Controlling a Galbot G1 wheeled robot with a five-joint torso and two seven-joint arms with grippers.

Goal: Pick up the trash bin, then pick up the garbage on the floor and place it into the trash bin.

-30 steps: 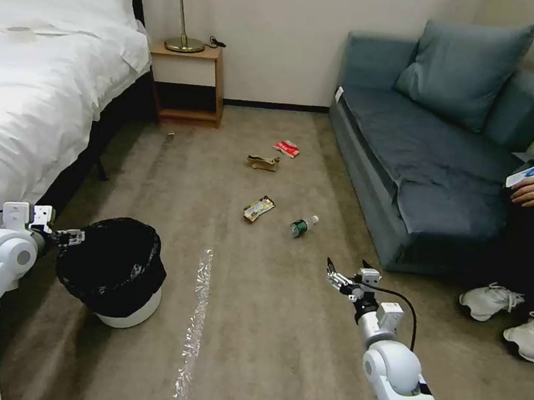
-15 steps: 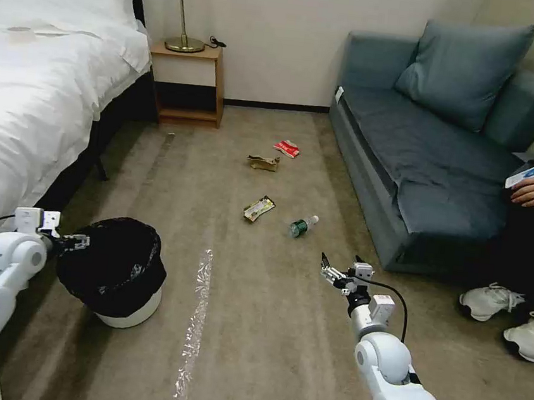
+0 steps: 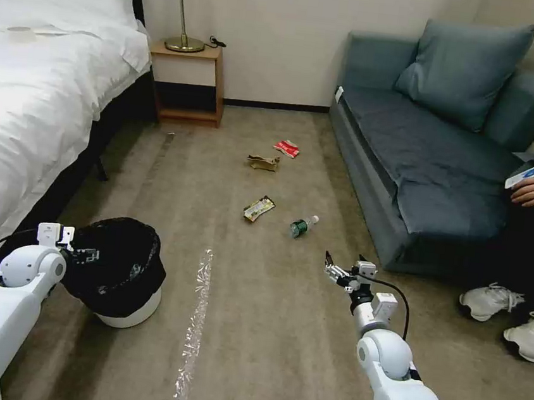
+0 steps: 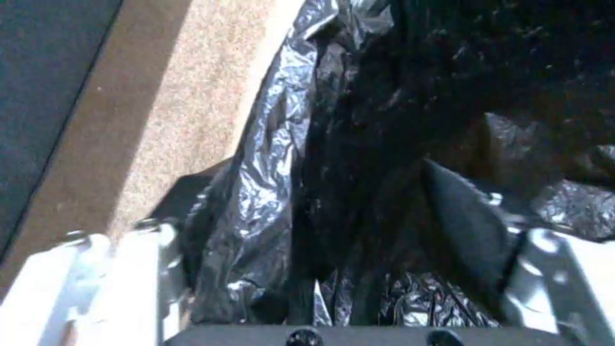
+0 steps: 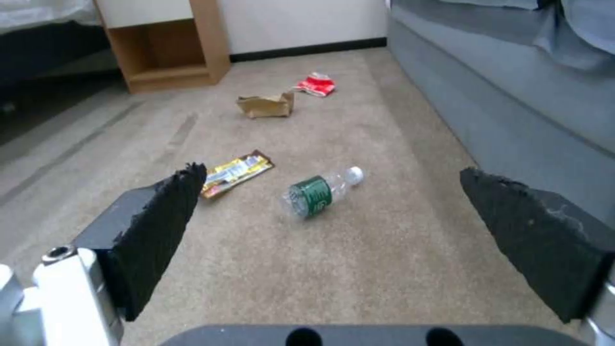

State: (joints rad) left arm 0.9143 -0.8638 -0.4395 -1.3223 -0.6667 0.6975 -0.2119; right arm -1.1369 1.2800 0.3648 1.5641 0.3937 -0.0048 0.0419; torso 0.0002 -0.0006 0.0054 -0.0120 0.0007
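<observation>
1. Black liner plastic, crinkled, is folded over the rim of the trash bin [image 3: 120,274], which stands on the carpet [image 3: 266,327] beside the bed [image 3: 29,105]. The bin is not yet lifted.
2. Left gripper [image 3: 86,255] sits at the bin's near-left rim. In the left wrist view its fingers [image 4: 461,230] straddle the bagged rim, one outside, one inside, with a gap between; the jaws stand apart and have not clamped.
3. Judgement: the step in hand is the first one, securing the bin. The next move calls for closing on wall and liner together, not on loose plastic alone, or the bag may slip off.
4. Clear tape strip [image 3: 196,320] lies on the carpet between the two arms; not litter for this task, as far as can be told.
5. Garbage lies well ahead: yellow-black wrapper [image 3: 258,208], bottle [image 3: 302,226], brown paper wrapper [image 3: 263,162], red-and-white packet [image 3: 286,148]. All untouched.
6. Right gripper [image 3: 339,272] hovers above the carpet short of the bottle, pads spread wide, holding nothing.
</observation>
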